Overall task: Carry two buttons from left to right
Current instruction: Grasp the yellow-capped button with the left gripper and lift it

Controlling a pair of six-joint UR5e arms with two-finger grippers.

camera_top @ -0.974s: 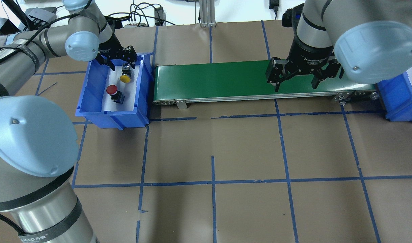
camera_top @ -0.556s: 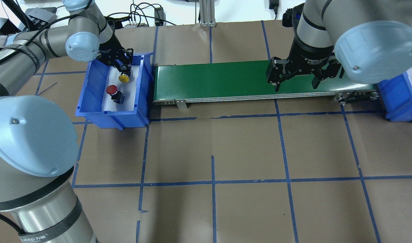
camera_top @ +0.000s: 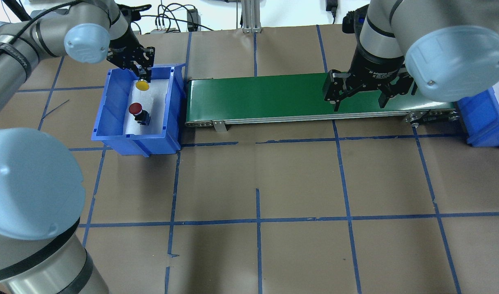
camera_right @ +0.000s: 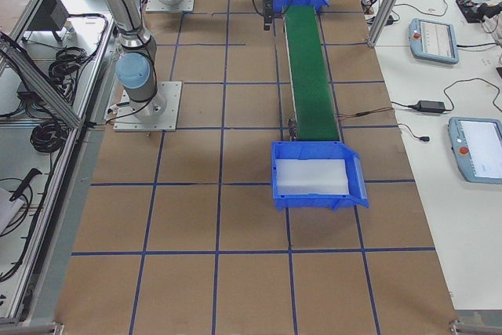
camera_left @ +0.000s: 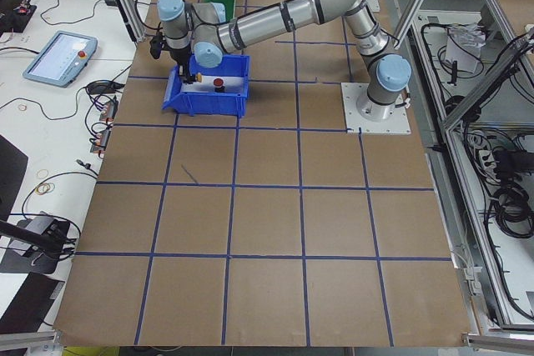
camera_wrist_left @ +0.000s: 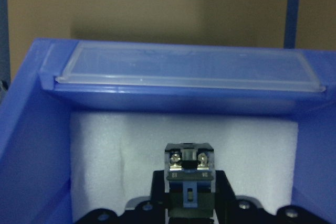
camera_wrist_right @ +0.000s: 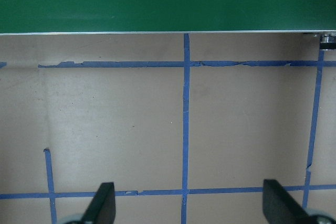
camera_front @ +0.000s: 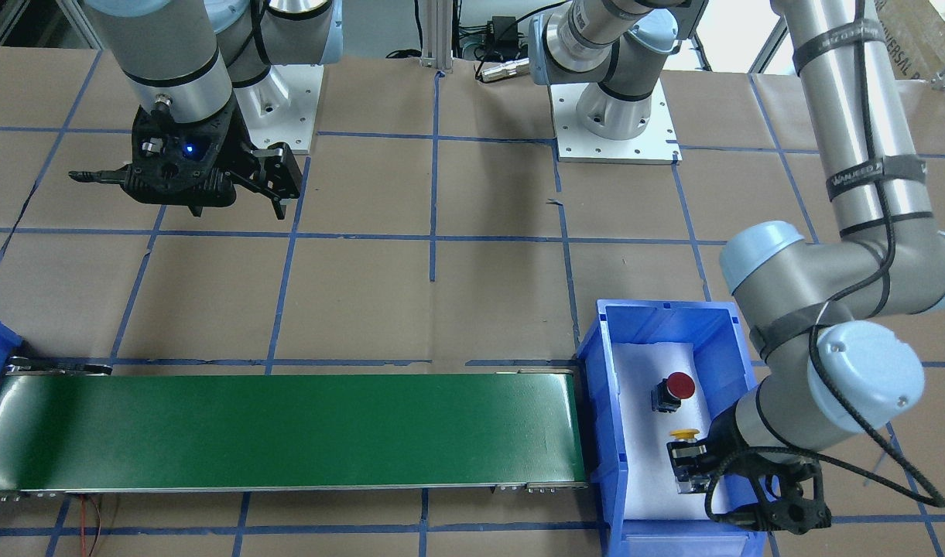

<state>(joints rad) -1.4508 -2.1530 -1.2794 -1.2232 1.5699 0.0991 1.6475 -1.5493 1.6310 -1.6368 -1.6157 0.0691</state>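
Shows an early stage of the job. Catches the left end effector (camera_top: 144, 76) pinched onto the body of the yellow-capped button (camera_top: 142, 85), at the far end of the left blue bin (camera_top: 110, 134), seemingly raised off the white foam lining (camera_top: 156, 116). Finds the red mushroom-capped button (camera_top: 135, 109) lying on that foam, untouched. Places neither button on the green conveyor belt (camera_top: 257, 98) or in the right blue bin (camera_right: 318, 198). Has the right end effector (camera_top: 359, 105) spread wide, gripping nothing, near the belt's right end. Leaves both transfers unfinished. Hides the finger contact in the left wrist view; crops the right bin overhead.
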